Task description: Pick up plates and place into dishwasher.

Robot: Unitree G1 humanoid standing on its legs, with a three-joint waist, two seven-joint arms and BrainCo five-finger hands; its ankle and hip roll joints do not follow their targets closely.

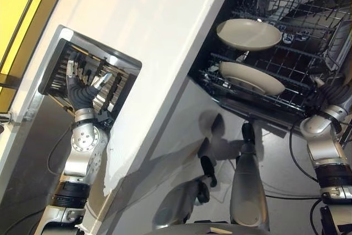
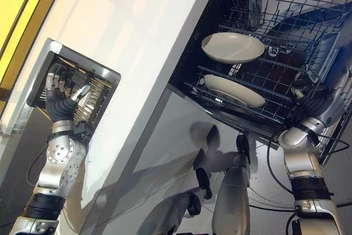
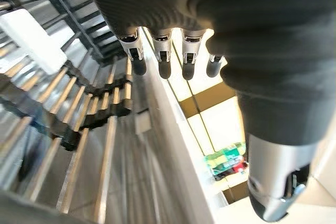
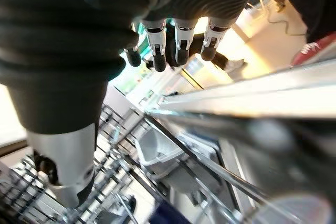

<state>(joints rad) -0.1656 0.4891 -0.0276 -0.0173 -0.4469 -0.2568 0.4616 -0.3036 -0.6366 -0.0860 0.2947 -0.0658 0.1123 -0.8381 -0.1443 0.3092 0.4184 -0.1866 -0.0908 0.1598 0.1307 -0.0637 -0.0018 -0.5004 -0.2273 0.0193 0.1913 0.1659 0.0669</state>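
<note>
Two beige plates lie in the dishwasher's pulled-out wire rack (image 1: pixel 286 59): one plate (image 1: pixel 248 34) further in, the other plate (image 1: pixel 252 77) near the rack's front edge. My right hand (image 2: pixel 311 108) is at the rack's right front corner, beside the wires; in its wrist view the fingers (image 4: pixel 176 45) are fairly straight and hold nothing. My left hand (image 1: pixel 82 83) hovers over a metal slatted dish rack (image 1: pixel 118 72) sunk into the white counter. Its fingers (image 3: pixel 163 56) are spread and empty. I see no plate in that rack.
The white counter (image 1: pixel 159 42) runs between the slatted rack and the dishwasher. A grey plastic basket (image 1: pixel 338 48) sits at the wire rack's right end. Grey floor lies below the dishwasher front. A yellow surface (image 1: pixel 22 4) borders the far left.
</note>
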